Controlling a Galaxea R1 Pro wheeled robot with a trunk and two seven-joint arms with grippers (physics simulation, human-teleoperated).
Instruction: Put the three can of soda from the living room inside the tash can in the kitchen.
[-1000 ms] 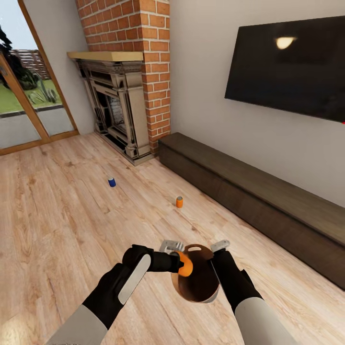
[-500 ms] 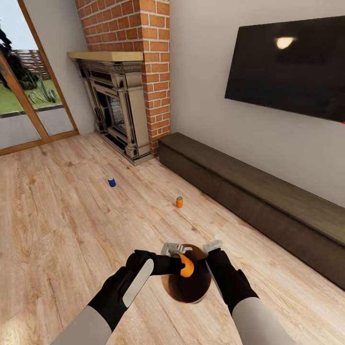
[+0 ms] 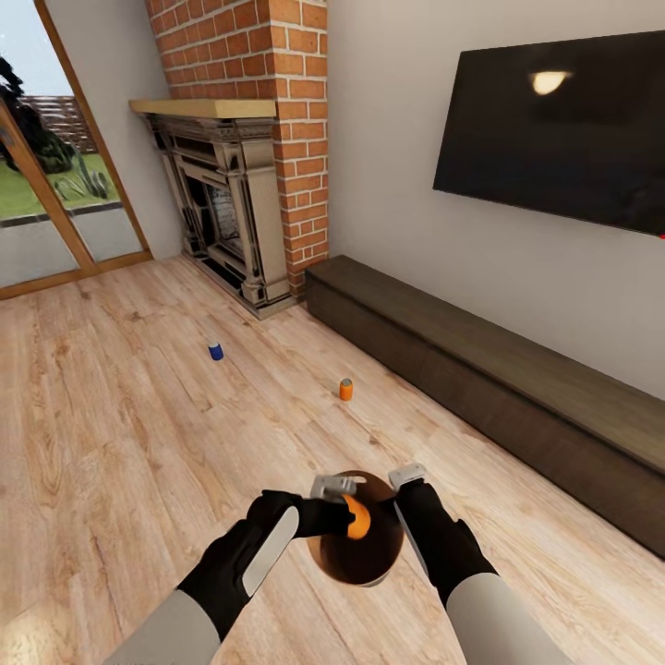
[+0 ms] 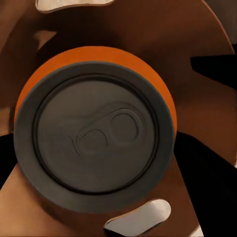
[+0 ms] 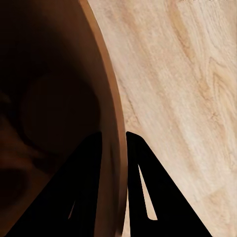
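The left gripper (image 3: 344,517) is clamping 1 orange soda can (image 3: 357,518) over the mouth of the trash can (image 3: 369,559). The left wrist view is showing what the head view cannot: the can's grey lid and pull tab (image 4: 101,140) facing the camera, brown bin interior behind. The right gripper (image 5: 113,140) is pinching the bin's rim (image 5: 109,98), 1 finger on each side of the wall. On the wooden floor (image 3: 111,434), a 2nd orange can (image 3: 346,389) is standing at 12 o'clock from the bin, a blue can (image 3: 215,351) at 11 o'clock, toward the brick fireplace (image 3: 240,185).
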